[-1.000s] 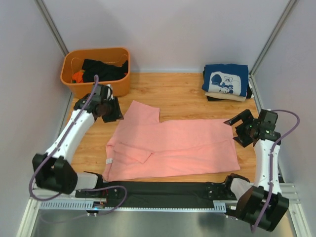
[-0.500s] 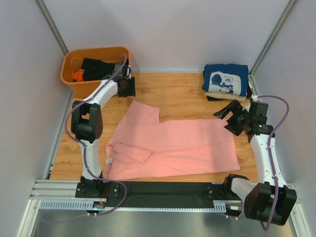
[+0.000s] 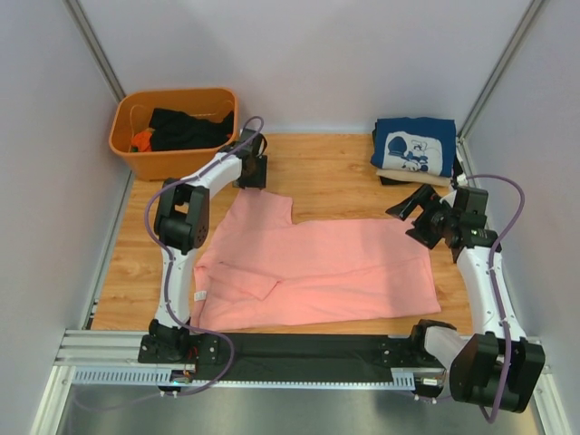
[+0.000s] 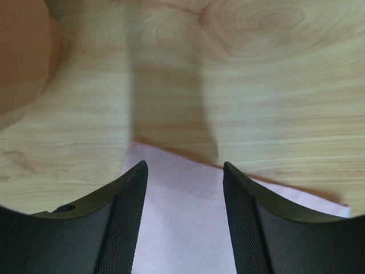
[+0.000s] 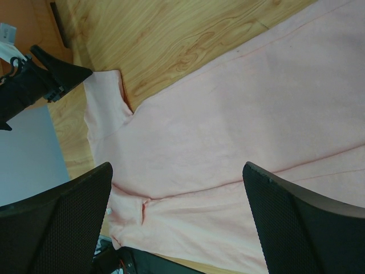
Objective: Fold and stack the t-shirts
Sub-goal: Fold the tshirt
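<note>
1. The salmon-pink t-shirt [image 3: 317, 267] lies flat on the desk [image 3: 335, 168], its long axis running left to right.
2. The left end effector [image 3: 252, 172] hovers open at the shirt's far-left sleeve corner, and the right end effector [image 3: 412, 213] gapes empty at its far-right corner (each nearest its own end).

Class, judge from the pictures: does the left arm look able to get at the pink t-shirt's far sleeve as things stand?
Probably yes. The left hand is open right at the edge of the sleeve of the pink t-shirt, and nothing lies between them.
</note>
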`<state>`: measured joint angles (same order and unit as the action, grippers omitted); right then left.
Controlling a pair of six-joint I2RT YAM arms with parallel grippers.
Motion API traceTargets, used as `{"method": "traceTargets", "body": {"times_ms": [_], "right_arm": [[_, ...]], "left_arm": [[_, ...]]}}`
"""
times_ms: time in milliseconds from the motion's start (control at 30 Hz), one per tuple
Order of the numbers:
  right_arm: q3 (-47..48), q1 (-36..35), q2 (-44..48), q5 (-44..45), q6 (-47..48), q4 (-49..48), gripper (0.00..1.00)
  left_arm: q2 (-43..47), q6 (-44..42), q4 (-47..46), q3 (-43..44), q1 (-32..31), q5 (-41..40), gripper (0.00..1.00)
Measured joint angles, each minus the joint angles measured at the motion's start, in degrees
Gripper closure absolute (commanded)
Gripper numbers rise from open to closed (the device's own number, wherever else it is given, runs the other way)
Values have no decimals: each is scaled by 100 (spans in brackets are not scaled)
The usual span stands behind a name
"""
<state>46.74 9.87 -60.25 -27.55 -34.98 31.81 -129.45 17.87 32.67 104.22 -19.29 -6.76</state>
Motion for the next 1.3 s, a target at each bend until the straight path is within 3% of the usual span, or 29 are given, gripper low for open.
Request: {"method": "traceTargets", "body": {"times_ms": [400,533,600,767,1000,1200,1300], "right_arm": [[-4,-2,284,-37,61,22,2],[-4,-7,142,61,81,22,2],[-4,-7,4,186,79,26,2],[-4,-7,-450,562,72,28,2],[79,7,-960,1456,81,83,5],[828,72,-2264,2216,173,87,20],[1244,81,-2999,2605,216,94,22]], "left_arm": [[-37,9,437,-2,-118,-704,38],[-52,94,433,0,-122,-560,64],[-70,140,426,13,-122,-415,70],[-79,199,404,28,-103,-162,99],[39,424,452,-83,-92,205,100],[636,675,737,-667,-101,472,100],[1104,774,767,-962,-101,629,100]]}}
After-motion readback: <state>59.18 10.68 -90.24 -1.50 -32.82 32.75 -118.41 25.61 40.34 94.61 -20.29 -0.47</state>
